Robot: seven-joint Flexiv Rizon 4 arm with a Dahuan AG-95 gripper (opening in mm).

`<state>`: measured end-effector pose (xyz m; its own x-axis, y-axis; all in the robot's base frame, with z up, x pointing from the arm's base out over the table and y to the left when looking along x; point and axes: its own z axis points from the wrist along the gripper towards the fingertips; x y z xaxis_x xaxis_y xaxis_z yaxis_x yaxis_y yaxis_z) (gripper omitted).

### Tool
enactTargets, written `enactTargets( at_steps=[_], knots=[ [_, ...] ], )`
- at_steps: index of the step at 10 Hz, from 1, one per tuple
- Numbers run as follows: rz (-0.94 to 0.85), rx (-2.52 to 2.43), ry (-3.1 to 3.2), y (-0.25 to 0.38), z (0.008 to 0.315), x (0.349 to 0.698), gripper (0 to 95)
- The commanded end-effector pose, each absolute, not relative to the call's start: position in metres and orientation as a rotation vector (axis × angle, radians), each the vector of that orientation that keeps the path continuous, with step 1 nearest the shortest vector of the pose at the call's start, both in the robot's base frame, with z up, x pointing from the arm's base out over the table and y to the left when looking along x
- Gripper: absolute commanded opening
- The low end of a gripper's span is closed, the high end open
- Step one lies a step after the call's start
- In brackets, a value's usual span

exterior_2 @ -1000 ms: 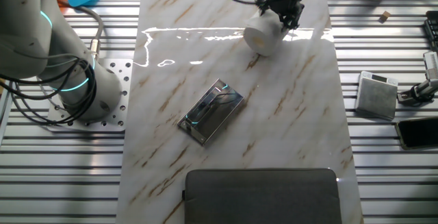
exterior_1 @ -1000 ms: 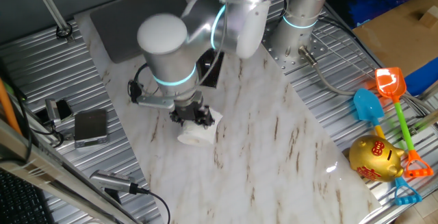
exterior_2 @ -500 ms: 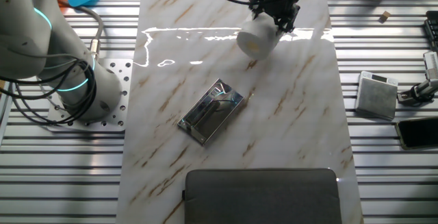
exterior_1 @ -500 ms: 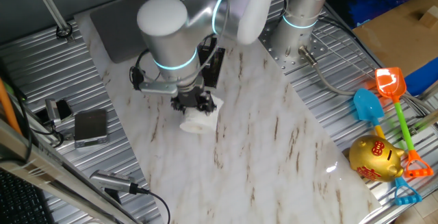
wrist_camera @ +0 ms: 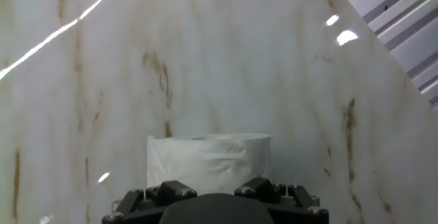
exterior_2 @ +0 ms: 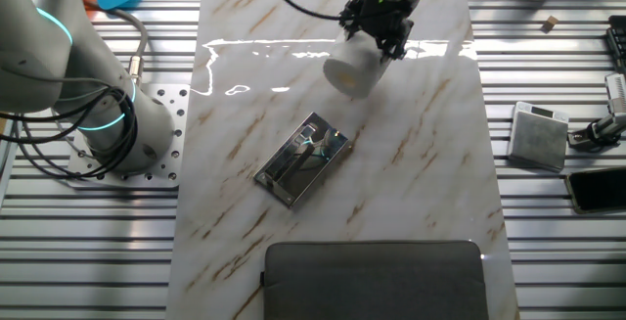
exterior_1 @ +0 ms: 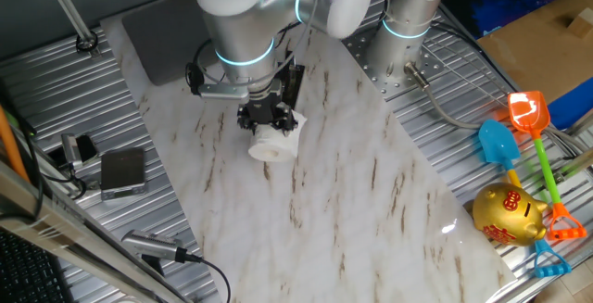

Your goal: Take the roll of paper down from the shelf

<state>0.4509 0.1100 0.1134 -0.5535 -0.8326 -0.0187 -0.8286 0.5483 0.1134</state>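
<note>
The roll of paper (exterior_1: 275,143) is a white toilet-paper roll held in my gripper (exterior_1: 263,120), over the marble table top. In the other fixed view the roll (exterior_2: 352,64) hangs from the gripper (exterior_2: 378,28), up and to the right of the shelf (exterior_2: 302,160), a small shiny black bracket lying on the marble. In the first fixed view the shelf (exterior_1: 293,85) shows as a black piece just behind the arm. In the hand view the roll (wrist_camera: 209,157) shows at the bottom centre, just above the gripper (wrist_camera: 215,195); the fingertips are hidden behind it.
A large grey mat (exterior_2: 374,279) lies at one end of the table. A silver box (exterior_1: 122,171) and cables sit on the ribbed metal to one side. Toy shovels (exterior_1: 528,118) and a gold piggy bank (exterior_1: 508,212) lie on the other side. The arm's base (exterior_1: 408,25) stands by the table.
My gripper has carried the roll across the marble, nearer to the shelf and the arm's base. The shelf has not moved.
</note>
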Motion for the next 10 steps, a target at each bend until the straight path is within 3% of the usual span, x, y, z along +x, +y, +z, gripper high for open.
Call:
enactTargets(
  at_steps=[1, 10],
  knots=[
    [-0.144, 1.472, -2.71, 0.104, 0.112, 0.445, 0.0],
    [-0.091, 1.526, -2.652, 0.096, 0.106, 0.434, 0.0]
  ],
)
